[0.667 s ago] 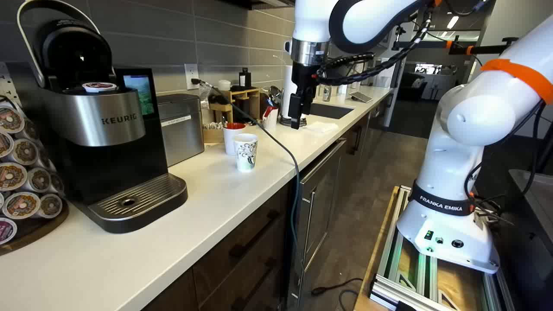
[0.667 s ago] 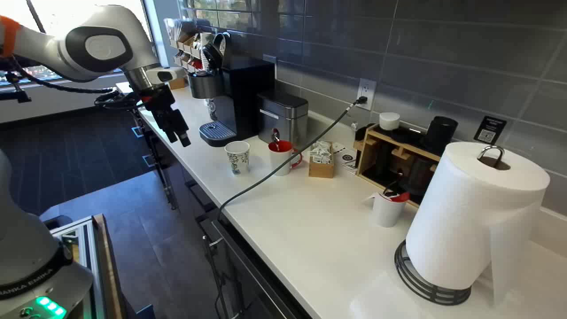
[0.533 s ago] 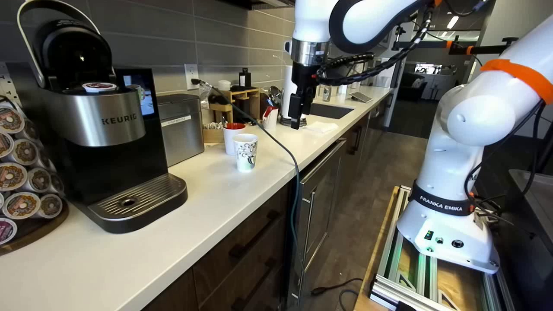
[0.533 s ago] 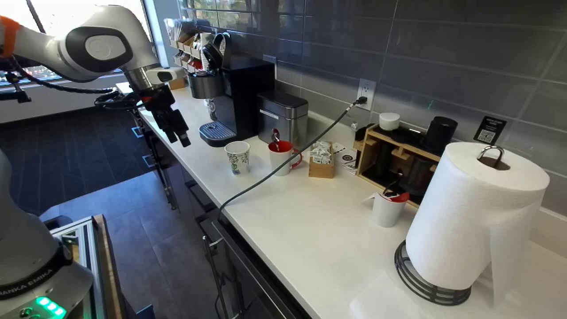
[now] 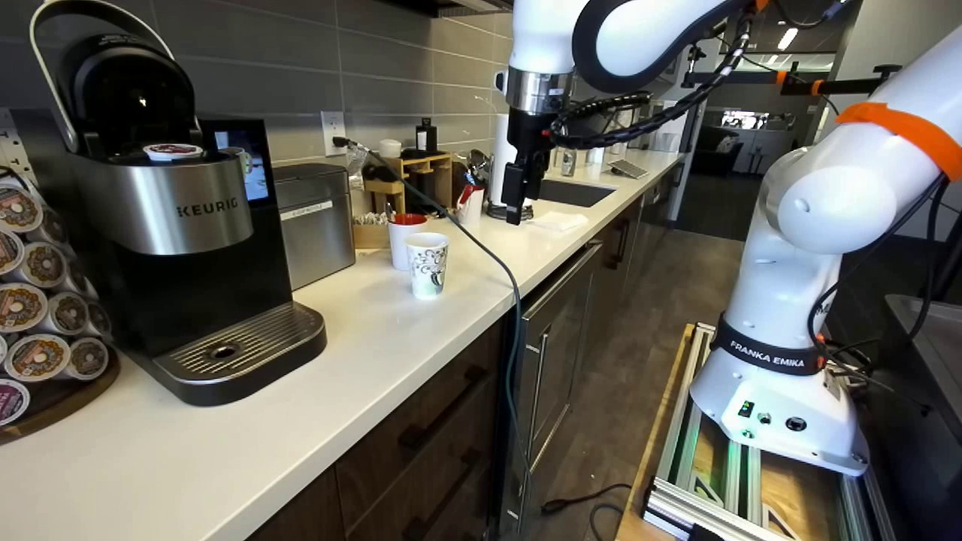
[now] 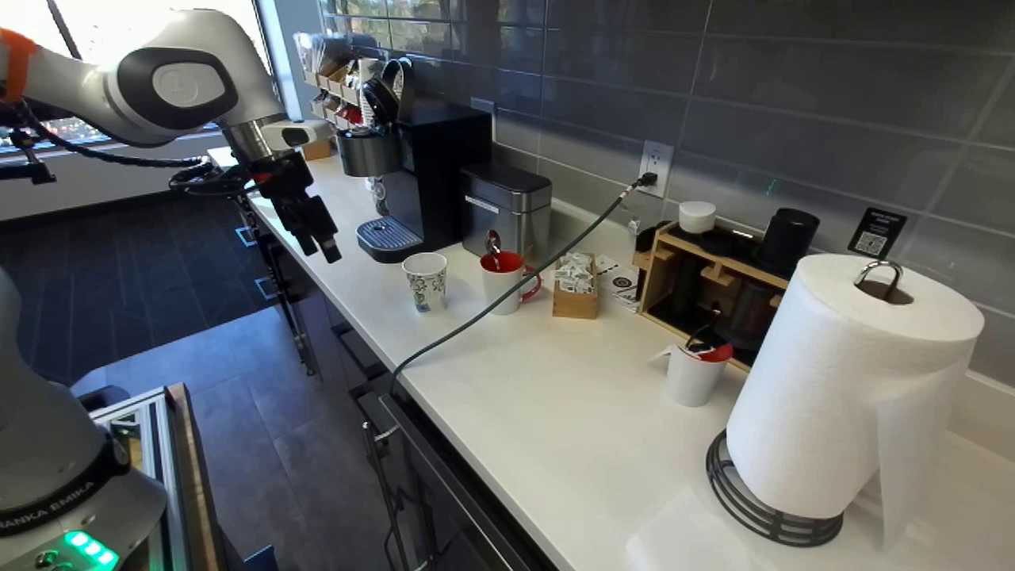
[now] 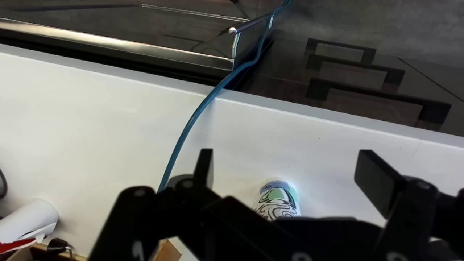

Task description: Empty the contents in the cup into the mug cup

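At the left of an exterior view, we find the gripper [image 6: 320, 251] raised near the counter's [image 6: 571, 412] front edge, spread wide and pinching nothing. Next comes the patterned paper cup [image 6: 426, 284], upright, toward that front edge; we cannot see its contents. To its right, apart and nearer the back edge, stands the red-lined white mug [image 6: 499, 292], a spoon [image 6: 493, 243] leaning inside. We judge the task to be at its start: nothing is grasped, and grasping, carrying, pouring and setting down all remain.
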`<state>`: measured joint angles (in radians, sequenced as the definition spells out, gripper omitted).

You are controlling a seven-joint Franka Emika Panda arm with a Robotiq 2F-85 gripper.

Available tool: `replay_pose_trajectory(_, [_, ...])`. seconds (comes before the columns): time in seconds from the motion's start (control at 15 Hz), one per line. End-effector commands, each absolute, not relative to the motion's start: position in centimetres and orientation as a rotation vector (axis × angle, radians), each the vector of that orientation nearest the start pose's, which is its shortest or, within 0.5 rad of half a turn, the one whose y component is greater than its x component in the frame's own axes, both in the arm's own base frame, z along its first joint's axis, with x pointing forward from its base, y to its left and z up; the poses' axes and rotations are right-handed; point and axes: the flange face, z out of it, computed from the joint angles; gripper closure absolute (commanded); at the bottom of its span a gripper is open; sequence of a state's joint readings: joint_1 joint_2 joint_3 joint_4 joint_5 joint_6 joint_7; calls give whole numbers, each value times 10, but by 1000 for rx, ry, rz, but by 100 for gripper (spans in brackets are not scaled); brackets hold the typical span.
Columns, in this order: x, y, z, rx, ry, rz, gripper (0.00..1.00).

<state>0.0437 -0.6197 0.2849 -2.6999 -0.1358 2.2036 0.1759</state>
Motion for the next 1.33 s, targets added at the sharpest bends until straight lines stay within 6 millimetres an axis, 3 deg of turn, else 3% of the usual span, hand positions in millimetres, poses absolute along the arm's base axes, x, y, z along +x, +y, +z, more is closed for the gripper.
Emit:
replay_pose_trajectory(0.0, [345, 109, 421, -3365, -313, -266, 0])
replay_pose_trajectory(0.93, [345, 109, 421, -3365, -313, -266, 0])
replay_pose_trajectory(1.0, [357, 107, 423, -3326, -151, -245, 0])
replay_pose_trajectory(1.27, [391, 100, 431, -3197, 114, -248, 0])
